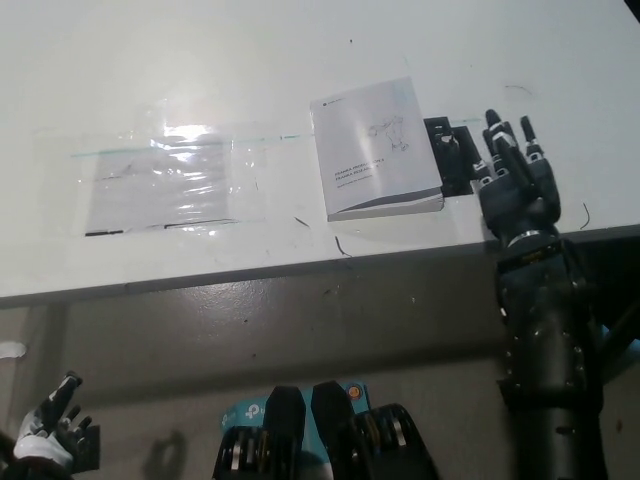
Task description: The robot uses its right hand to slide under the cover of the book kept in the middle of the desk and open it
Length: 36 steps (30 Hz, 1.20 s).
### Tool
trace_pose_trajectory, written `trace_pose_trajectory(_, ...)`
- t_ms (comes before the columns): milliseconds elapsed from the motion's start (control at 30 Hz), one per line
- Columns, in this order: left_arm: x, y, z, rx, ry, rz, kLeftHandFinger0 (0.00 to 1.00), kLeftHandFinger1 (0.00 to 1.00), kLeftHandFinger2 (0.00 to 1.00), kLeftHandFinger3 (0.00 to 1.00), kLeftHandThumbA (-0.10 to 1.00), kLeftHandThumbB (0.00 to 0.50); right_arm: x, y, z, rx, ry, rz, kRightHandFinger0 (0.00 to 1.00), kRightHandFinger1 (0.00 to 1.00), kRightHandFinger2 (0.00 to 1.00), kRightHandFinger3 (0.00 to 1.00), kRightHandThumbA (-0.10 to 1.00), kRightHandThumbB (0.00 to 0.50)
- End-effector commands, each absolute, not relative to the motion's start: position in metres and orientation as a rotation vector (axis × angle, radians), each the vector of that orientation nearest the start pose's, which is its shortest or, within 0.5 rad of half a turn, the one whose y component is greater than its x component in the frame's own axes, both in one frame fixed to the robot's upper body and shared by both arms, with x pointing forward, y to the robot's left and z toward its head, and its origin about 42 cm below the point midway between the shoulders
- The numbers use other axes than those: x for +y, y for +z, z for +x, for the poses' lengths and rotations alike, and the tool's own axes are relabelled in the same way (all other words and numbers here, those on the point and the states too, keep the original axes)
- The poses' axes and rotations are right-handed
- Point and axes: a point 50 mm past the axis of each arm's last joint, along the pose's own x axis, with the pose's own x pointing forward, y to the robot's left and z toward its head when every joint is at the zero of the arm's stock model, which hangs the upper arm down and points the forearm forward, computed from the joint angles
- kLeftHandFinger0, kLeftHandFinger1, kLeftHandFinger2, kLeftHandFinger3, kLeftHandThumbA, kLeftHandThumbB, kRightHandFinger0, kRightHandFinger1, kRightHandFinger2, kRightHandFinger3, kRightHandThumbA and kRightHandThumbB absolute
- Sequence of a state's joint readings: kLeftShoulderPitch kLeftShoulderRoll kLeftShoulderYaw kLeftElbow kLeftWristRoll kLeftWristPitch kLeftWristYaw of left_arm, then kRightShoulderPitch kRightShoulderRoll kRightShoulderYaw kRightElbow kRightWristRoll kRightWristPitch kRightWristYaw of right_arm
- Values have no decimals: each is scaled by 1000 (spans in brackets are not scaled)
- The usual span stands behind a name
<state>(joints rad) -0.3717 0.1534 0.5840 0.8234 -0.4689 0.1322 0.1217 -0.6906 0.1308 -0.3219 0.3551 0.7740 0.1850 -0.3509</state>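
Head view: a white desk [300,60] fills the upper part of the picture, its front edge running across below the middle. The book [375,148] lies closed and flat, a little right of the desk's centre and near the front edge. Its cover is white with small dark print and a faint line drawing. The long axis runs from the front edge toward the far side, tilted slightly so the far end leans to picture left; the thick page edge shows along the near short side. Just beside the book's right long edge, partly under it, lies a flat black object [452,155] whose kind cannot be told. To the left of the book, well apart from it, a clear plastic sleeve [165,180] lies flat on the desk.

The right robot hand [512,178], black, hangs over the desk's front edge just right of the black object, fingers spread and pointing toward the far side, holding nothing and not touching the book. The left robot hand [50,425], white, rests low at the bottom left, below desk level, fingers apart and empty.
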Motion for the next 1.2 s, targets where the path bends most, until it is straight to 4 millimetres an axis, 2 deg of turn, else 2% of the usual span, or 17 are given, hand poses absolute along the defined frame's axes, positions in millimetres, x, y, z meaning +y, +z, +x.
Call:
trace_pose_trajectory(0, 379, 7, 347, 410, 632, -599, 1000, 1000, 1000, 1000, 573, 0, -147, 246, 486, 26, -60, 978, 895, 953, 1000, 1000, 782, 0)
trace_pose_trajectory(167, 377, 8, 347, 403, 646, -623, 1000, 1000, 1000, 1000, 557, 0, -141, 237, 488, 57, -60, 970, 852, 926, 1000, 1000, 779, 8)
trace_pose_trajectory(233, 378, 8, 346, 409, 649, -623, 1000, 1000, 1000, 1000, 531, 0, -139, 232, 489, 68, -59, 968, 881, 932, 1000, 1000, 772, 12)
trace_pose_trajectory(467, 379, 12, 345, 412, 619, -608, 1000, 1000, 1000, 1000, 608, 0, -143, 222, 495, 80, -67, 942, 878, 929, 1000, 1000, 772, 14)
trace_pose_trajectory(533, 378, 13, 347, 412, 667, -637, 1000, 1000, 1000, 1000, 464, 0, -145, 220, 498, 81, -74, 937, 897, 939, 1000, 1000, 777, 10)
trace_pose_trajectory(567, 378, 13, 347, 410, 659, -637, 1000, 1000, 1000, 1000, 474, 0, -146, 219, 499, 78, -75, 931, 890, 931, 1000, 1000, 780, 17)
trace_pose_trajectory(667, 378, 13, 348, 404, 624, -613, 1000, 1000, 1000, 1000, 569, 0, -147, 221, 502, 76, -75, 921, 854, 917, 1000, 1000, 786, 19)
trace_pose_trajectory(700, 378, 14, 347, 408, 597, -593, 1000, 1000, 1000, 1000, 649, 0, -146, 222, 503, 76, -69, 921, 851, 919, 1000, 1000, 781, 17)
trace_pose_trajectory(733, 379, 12, 348, 411, 601, -589, 1000, 1000, 1000, 1000, 658, 0, -144, 223, 503, 80, -70, 925, 847, 895, 1000, 1000, 769, 12)
trace_pose_trajectory(833, 378, 11, 347, 418, 622, -580, 1000, 1000, 1000, 1000, 596, 5, -139, 223, 501, 81, -50, 917, 861, 903, 1000, 1000, 770, 12)
trace_pose_trajectory(900, 378, 10, 345, 420, 610, -566, 1000, 1000, 1000, 1000, 620, 0, -135, 223, 499, 84, -31, 911, 865, 901, 1000, 1000, 790, 3)
trace_pose_trajectory(967, 379, 10, 345, 421, 634, -596, 1000, 1000, 1000, 1000, 595, 0, -128, 228, 499, 86, -20, 907, 833, 856, 985, 1000, 780, 13)
trace_pose_trajectory(1000, 380, 11, 345, 427, 620, -576, 1000, 1000, 1000, 1000, 638, 0, -125, 231, 501, 85, -16, 903, 816, 856, 983, 1000, 767, 18)
trace_pose_trajectory(1167, 380, 10, 347, 410, 621, -612, 1000, 1000, 1000, 1000, 628, 0, -114, 246, 506, 69, 26, 856, 798, 888, 977, 1000, 731, 44)
